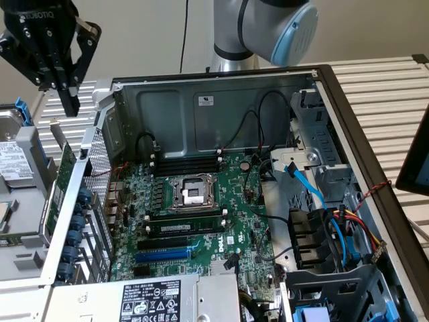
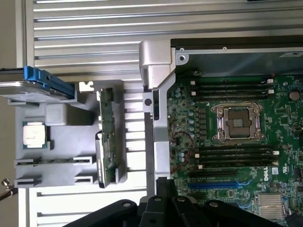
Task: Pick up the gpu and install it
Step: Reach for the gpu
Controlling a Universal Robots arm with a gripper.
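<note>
The gpu (image 1: pixel 62 184) (image 2: pixel 108 142) stands on edge in a slot of the grey holder (image 1: pixel 27 144) (image 2: pixel 59 116), just outside the open computer case (image 1: pixel 201 100) (image 2: pixel 156 61), on the slatted desk (image 2: pixel 94 28). The claw (image 1: pixel 70 107) (image 2: pixel 165 184) hangs above it, clenched on nothing and apart from the card.

From the wrist, the holder also carries a loose processor chip (image 2: pixel 34 135) and a hard drive (image 2: pixel 38 87) with blue rails. Inside the case lies the motherboard (image 1: pixel 248 228) (image 2: pixel 279 118), its processor socket (image 1: pixel 191 191) (image 2: pixel 236 122) bare, a blue slot (image 1: pixel 164 253) (image 2: pixel 213 183) free. The exterior view adds the arm (image 1: pixel 268 27) behind the case and a blue cable (image 1: pixel 308 188) at its right.
</note>
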